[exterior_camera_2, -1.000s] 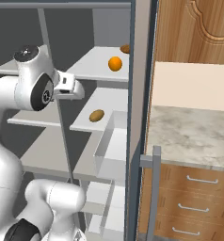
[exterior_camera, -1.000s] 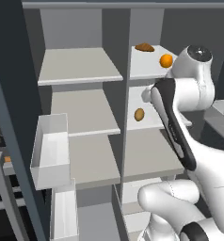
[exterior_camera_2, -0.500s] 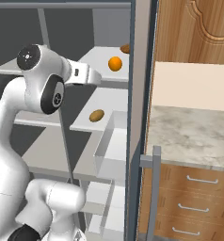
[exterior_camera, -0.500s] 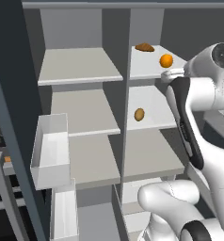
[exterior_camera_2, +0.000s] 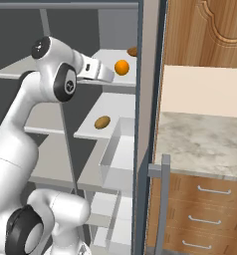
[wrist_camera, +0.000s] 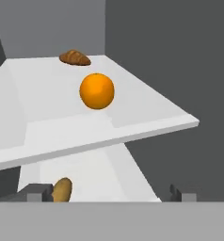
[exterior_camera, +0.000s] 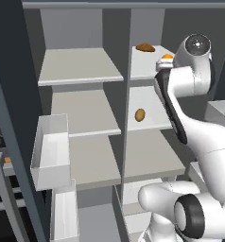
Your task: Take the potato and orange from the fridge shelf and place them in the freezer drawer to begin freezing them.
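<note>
— So what sits around you?

— Ahead at twelve o'clock the orange (wrist_camera: 97, 91) rests on the top shelf (wrist_camera: 147, 113), a brown bread-like lump (wrist_camera: 75, 58) behind it at eleven. Nothing stands between us.

— And the potato?

— One shelf lower, at seven o'clock (wrist_camera: 62, 189). My fingers (wrist_camera: 35, 193) are spread wide, pinching nothing. No writing reads anywhere.

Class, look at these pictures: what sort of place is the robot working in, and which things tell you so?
Most likely a kitchen, at an open fridge: grey shelves holding an orange and a potato, beside a marble counter over wooden drawers.
</note>
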